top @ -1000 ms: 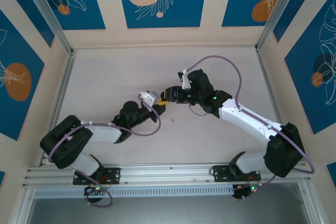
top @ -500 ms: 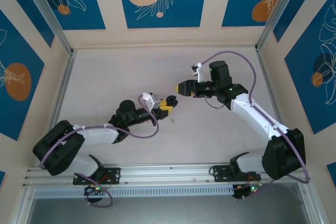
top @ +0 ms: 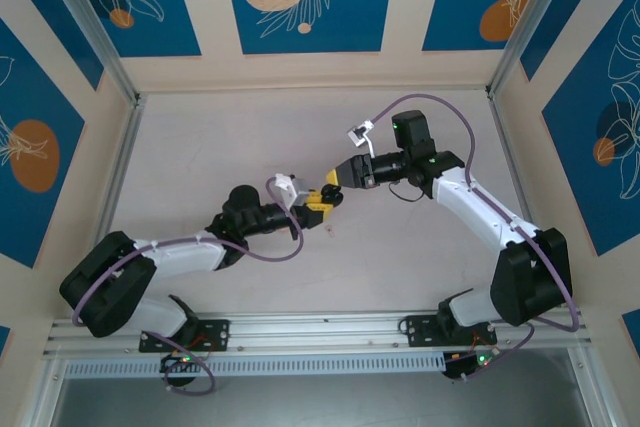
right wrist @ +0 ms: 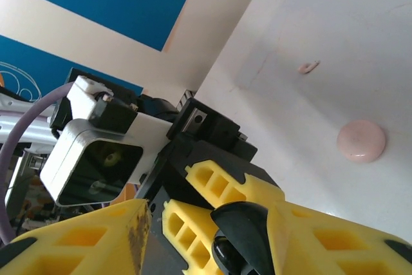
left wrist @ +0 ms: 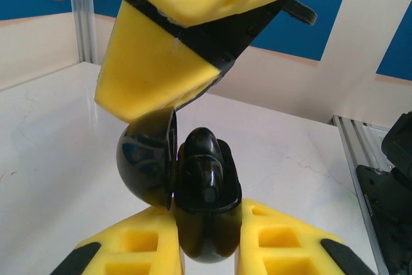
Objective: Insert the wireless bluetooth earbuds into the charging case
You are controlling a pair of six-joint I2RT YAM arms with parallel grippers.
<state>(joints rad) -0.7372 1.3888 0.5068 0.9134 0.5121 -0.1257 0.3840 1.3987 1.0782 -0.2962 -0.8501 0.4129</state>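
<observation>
- Buds: can't pick out a loose one anywhere. There's a glossy black lump [left wrist: 205, 151] at the mouth of the case [left wrist: 207, 214]. It could be a bud sitting in its well, but black on black, so no way to call it.
- The case is up off the worktop [top: 220, 147], roughly over its middle. Its lid [left wrist: 145, 165] is swung open to one side, and the mouth faces the other arm.
- The left gripper [top: 318, 205] is clenched on the lower body of the case, one finger on each side. That makes sense to me: the grip sits low and off the hinge, so the lid and wells stay free.
- The right gripper [top: 338, 177] has its nose right at the case from the far-right side. On the left wrist view, one of its fingers [left wrist: 161, 82] sits just over the top of the lid, touching it or near enough.
- Its jaws are spread, with the case and the left fingertips between them in its own camera. I see nothing pinched in there.
- My guess is this is the seat-the-bud or press-it-home stage, with one arm acting as a vise and the other doing the fiddly part.
- The risk is that a nudge on the lid flips it shut or twists the case in the grip.
- There's a small pink disc [right wrist: 362, 140] on the worktop, well apart from all this and not involved.
</observation>
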